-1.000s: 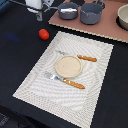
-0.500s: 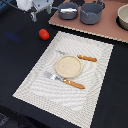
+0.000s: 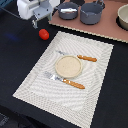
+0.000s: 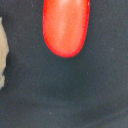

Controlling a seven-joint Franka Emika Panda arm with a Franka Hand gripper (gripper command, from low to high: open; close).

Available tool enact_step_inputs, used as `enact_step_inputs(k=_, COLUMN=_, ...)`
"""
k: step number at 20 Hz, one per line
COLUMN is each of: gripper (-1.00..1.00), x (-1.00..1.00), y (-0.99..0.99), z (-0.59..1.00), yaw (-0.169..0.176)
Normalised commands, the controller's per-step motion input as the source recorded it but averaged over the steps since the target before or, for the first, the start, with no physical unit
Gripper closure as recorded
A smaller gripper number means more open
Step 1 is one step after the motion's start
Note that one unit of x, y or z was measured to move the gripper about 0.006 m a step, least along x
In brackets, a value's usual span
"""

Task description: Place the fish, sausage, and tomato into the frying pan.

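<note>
The tomato (image 3: 44, 34) is a small glossy red ball on the dark table, off the exterior view's left edge of the striped placemat (image 3: 95, 90). It is in the upper middle of the wrist view (image 4: 66, 27). My gripper (image 3: 34, 22) hangs above and slightly behind the tomato, not touching it. No fingers show in the wrist view, so it is open and empty. The dark-grey frying pan (image 3: 68, 16) stands at the back on a pinkish board; something silvery-white lies in it, too small to name. The fish and the sausage are not clearly in view.
A deeper grey pot (image 3: 92, 14) stands beside the pan, and a pale bowl (image 3: 123, 17) at the back right. A tan plate (image 3: 67, 66) lies on the placemat between two orange-handled pieces of cutlery (image 3: 74, 83) (image 3: 86, 58).
My gripper has moved a little lower and closer to the tomato. The tomato, pan and plate have not moved.
</note>
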Motion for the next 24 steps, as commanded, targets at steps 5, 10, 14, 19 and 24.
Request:
enact_step_inputs(k=5, gripper=-1.0, x=-0.11, y=0.14, z=-0.58, yaw=-0.023)
enact_step_inputs(k=10, gripper=-1.0, x=-0.2, y=0.17, z=-0.56, yaw=-0.013)
enact_step_inputs(k=14, gripper=1.0, x=-0.16, y=0.24, z=-0.3, yaw=-0.007)
enact_step_inputs(k=19, gripper=1.0, x=-0.01, y=0.31, z=-0.14, yaw=-0.008)
enact_step_inputs(k=24, gripper=1.0, x=0.0, y=0.28, z=-0.14, yaw=-0.002)
